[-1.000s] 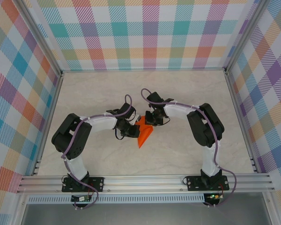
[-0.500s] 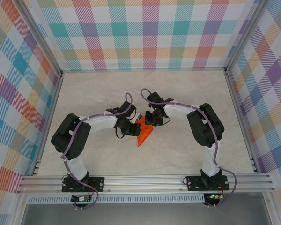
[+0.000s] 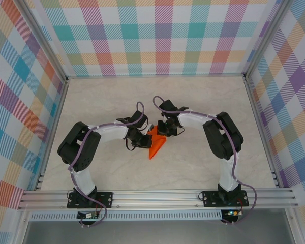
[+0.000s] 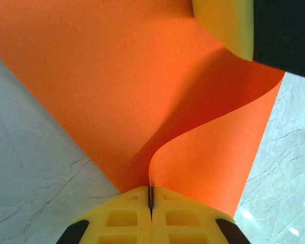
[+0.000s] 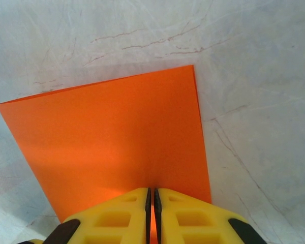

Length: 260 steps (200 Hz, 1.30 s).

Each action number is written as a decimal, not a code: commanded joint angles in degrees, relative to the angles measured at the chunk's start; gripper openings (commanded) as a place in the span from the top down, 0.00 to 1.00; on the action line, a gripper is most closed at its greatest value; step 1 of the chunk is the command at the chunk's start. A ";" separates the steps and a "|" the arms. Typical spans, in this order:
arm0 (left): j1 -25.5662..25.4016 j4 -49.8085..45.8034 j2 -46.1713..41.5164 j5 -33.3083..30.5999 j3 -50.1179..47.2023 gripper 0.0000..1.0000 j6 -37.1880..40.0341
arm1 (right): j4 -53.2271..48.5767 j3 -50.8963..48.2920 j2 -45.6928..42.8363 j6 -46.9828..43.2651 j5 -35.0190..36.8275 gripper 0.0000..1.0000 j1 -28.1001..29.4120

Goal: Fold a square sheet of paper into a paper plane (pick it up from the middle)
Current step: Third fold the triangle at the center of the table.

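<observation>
I see the paper plane (image 3: 156, 146) mid-table between my two arms, tip pointing near, left gripper (image 4: 150, 197) pinching a curled-up flap on its left side, right gripper (image 5: 151, 197) slightly open at its far end, marbled table (image 5: 254, 76) underneath.

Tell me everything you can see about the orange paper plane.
The paper plane is bright orange, thin paper, a narrow triangle pointing toward the arm bases, in the middle of the table. The left gripper pinches one edge, where a layer curls up in an S-bend; the right gripper is slightly open at another flat edge.
</observation>
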 commanded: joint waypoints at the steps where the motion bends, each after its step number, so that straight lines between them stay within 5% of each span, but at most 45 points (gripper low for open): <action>1: 0.11 -1.84 0.81 -0.48 -0.49 0.96 0.17 | -2.08 -0.08 1.74 0.18 -0.26 0.86 0.00; 169: 0.11 -1.04 -0.13 0.22 -1.20 0.95 -0.64 | -1.60 -0.38 1.56 0.76 -0.78 0.85 0.01; 260: 0.11 -0.33 1.35 1.46 -1.32 0.95 -0.15 | -2.12 -0.72 -10.52 1.96 1.18 0.68 -0.26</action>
